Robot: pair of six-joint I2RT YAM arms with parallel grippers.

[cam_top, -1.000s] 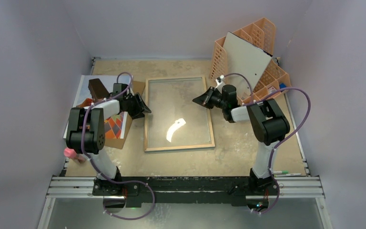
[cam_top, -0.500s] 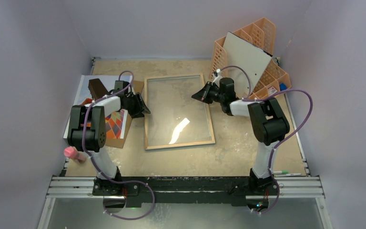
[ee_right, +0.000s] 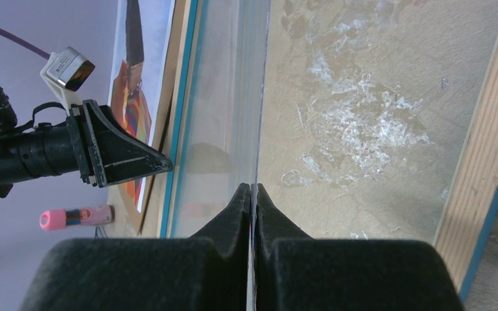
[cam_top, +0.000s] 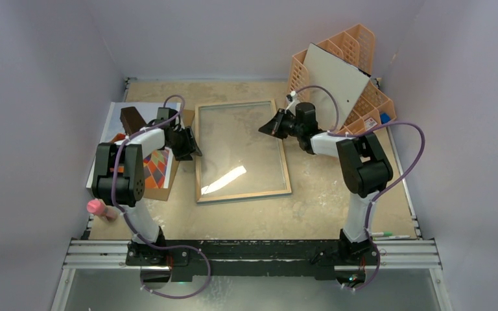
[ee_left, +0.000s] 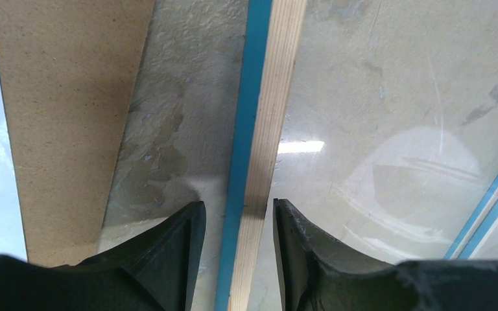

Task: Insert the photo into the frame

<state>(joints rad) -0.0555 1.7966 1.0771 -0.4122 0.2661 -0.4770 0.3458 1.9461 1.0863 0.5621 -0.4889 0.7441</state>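
So the frame (cam_top: 243,194) is lying flat in the middle of the worktop (cam_top: 311,214), wood-coloured back facing up, and you can see the blue front peeking out along the edge in the left wrist view. The left gripper (ee_left: 237,207) is about half open and straddles the frame's left rim, one finger on each side. There's a sliver of gap on the outer side, so it doesn't look clamped. The right gripper (ee_right: 253,188) is over the far right part of the frame with its fingers pressed fully together. The thin edge of the glass pane (ee_right: 220,97) runs right into the pinch, so it seems to have hold of the pane. The photo (cam_top: 156,170) is off at the left side of the worktop, not in the frame. It's on top of the brown hardboard backing (ee_left: 65,116) and partly covered by the left arm. An orange lattice organiser (cam_top: 363,45) sits in the far right corner with a grey-white board (cam_top: 337,81) leaning on it, and there's a pink-capped bottle (cam_top: 97,208) near the left edge.
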